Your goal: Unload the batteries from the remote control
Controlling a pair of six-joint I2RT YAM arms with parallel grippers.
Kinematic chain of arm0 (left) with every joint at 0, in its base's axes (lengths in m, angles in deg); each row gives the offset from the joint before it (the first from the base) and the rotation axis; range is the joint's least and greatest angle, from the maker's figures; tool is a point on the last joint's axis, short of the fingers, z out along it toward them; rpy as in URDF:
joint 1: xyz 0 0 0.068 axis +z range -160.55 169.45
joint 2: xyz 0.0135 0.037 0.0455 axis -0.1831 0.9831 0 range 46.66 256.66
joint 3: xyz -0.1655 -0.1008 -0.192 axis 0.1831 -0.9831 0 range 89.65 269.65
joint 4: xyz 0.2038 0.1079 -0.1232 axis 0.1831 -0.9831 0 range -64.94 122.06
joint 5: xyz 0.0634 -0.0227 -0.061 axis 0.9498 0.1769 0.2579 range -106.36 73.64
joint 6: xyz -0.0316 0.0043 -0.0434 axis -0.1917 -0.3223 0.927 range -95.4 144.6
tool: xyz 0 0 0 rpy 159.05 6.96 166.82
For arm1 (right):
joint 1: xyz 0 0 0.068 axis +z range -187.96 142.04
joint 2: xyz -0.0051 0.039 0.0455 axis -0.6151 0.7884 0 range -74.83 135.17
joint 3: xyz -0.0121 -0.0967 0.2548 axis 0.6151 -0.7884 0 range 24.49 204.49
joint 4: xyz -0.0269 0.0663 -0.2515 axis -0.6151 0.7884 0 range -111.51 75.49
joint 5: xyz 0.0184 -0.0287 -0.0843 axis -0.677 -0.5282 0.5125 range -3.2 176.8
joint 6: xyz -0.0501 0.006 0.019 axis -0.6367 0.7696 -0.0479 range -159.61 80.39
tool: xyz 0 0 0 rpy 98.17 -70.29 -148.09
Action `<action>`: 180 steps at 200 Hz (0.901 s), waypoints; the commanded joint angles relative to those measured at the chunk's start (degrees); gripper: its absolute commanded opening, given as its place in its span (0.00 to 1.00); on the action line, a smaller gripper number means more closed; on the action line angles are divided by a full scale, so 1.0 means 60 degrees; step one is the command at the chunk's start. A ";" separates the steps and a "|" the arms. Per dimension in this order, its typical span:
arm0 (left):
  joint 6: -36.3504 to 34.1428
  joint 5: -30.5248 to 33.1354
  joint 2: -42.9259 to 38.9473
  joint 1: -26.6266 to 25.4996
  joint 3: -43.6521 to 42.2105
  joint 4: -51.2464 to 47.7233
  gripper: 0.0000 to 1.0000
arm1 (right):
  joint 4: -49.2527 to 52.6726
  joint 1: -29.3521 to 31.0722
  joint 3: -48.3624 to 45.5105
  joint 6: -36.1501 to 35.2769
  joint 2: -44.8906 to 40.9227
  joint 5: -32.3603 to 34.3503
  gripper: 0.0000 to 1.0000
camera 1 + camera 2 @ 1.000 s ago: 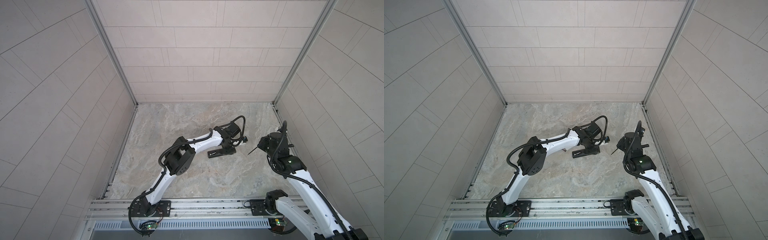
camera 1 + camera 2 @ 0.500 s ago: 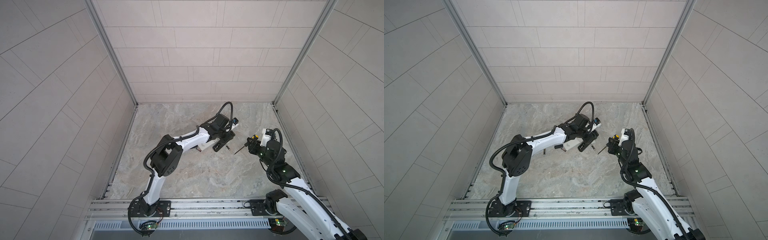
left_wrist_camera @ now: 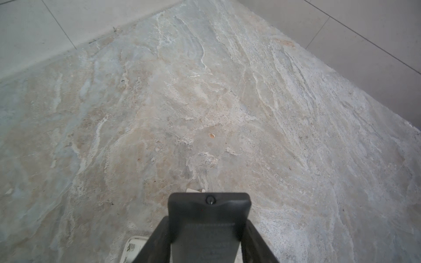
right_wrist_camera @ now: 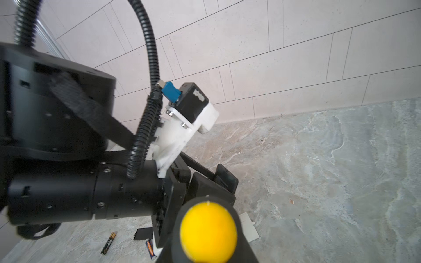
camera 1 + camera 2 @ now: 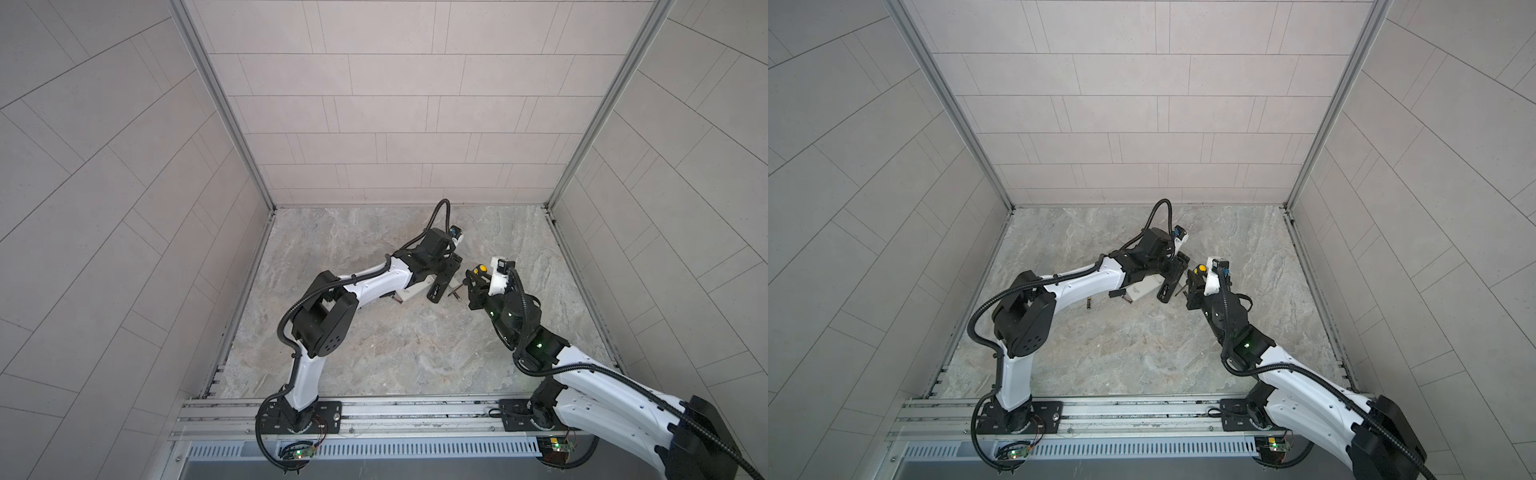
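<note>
A: What's seen furthest left on the counter [image 5: 1133,357], in the top views?
B: A loose battery [image 5: 1089,304], black w/ gold end, is laid flat just left of frame centre, apart from both tools.
A: Next, to the right?
B: A black cover piece [image 5: 1117,294] is partly hidden under the left arm. In the right wrist view a second battery [image 4: 150,249] is seen near it. Then a white remote [image 5: 1144,289], laid flat at approx. frame centre.
A: Left tool [image 5: 448,272]?
B: It's closed on a black remote [image 5: 437,290], gripped across its width. The remote is slanted, just beside the white one. Whether the counter is touched can't be told.
A: And right of that?
B: The right tool [image 5: 473,280] is narrowed round a screwdriver [image 5: 482,269], yellow cap up, tip pointed at the black remote and near it; contact can't be told. A white cover piece [image 4: 249,227] is seen on the counter near the left tool, right wrist view.
</note>
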 commanded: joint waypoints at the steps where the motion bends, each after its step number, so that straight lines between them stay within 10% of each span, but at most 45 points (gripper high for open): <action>1: 0.1088 0.0869 -0.0552 0.0054 -0.0095 0.0343 0.37 | -0.1939 0.0085 0.0117 -0.0356 0.0753 0.0530 0.00; 180: 0.3767 0.2847 -0.1550 0.0005 -0.1813 0.2305 0.37 | -0.3632 0.0283 0.0445 0.0854 0.2744 0.1886 0.00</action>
